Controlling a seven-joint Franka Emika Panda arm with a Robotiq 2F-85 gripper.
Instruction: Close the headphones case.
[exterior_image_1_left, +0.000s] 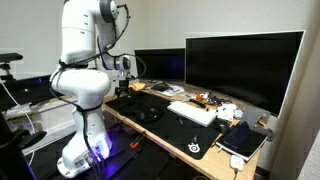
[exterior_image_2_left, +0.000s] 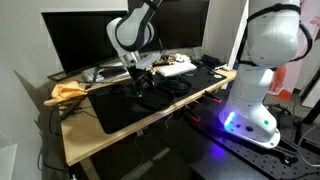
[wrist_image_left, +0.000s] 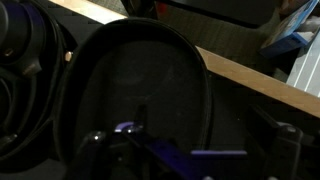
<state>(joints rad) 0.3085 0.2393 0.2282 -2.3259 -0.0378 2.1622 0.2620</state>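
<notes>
Wrist view fills with the dark headphones case (wrist_image_left: 140, 85) — grip its open lid's rim and lift it evenly, slowly; the gripper (exterior_image_2_left: 140, 78) is fully parted.

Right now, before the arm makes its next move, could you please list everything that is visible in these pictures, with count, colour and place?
headphones case: one, black, on the desk mat under the gripper
desk mat: one, black, on the desk
desk: one, light wood, beside the robot
monitors: two, black, at the back of the desk
keyboard: one, white, in front of the larger monitor
yellow object: one, yellow-orange, at one end of the desk; cannot tell what it is
robot arm: one, white, beside the desk
gripper: one, dark, low over the case; fully open
</notes>
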